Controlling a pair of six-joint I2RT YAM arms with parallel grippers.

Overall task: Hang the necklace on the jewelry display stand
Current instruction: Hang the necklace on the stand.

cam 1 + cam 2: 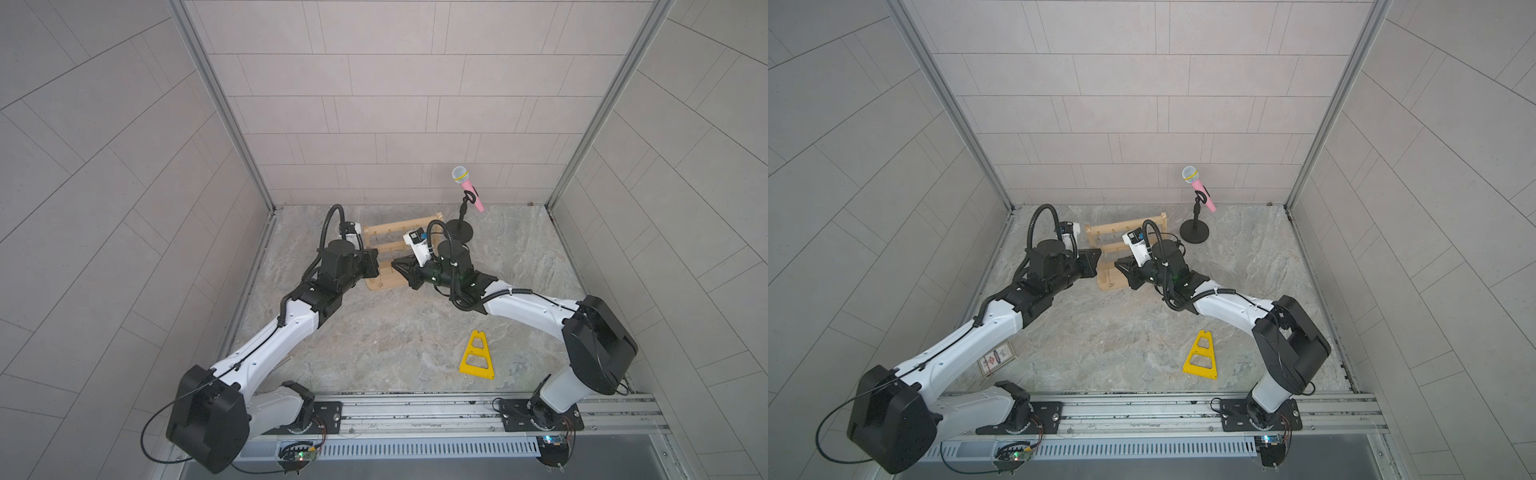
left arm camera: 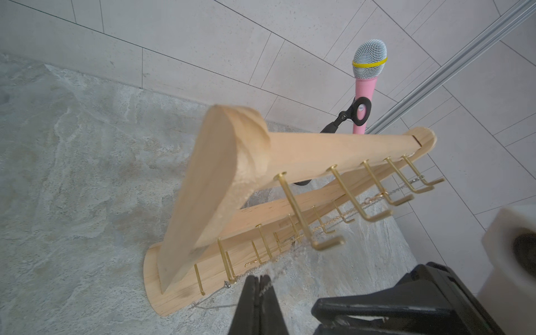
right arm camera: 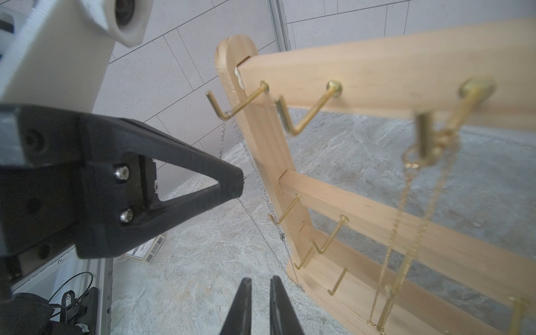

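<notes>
The jewelry display stand [image 1: 384, 283] stands upright just above the centre of a top view, on the marbled table [image 1: 374, 340] near the back wall. A silver necklace [image 3: 281, 237] loops over the end hook [image 3: 232, 110] of its top bar, upper middle of the right wrist view, and trails down past the post. The left gripper [image 2: 258, 279] is pinched tight on that chain. The right gripper [image 3: 259, 280], fingers slightly apart and holding nothing, hovers facing the stand. A gold chain [image 3: 409, 165] hangs from another top hook. A pink microphone [image 1: 467, 187] rises at upper right; a yellow triangular frame [image 1: 477, 357] lies lower right.
</notes>
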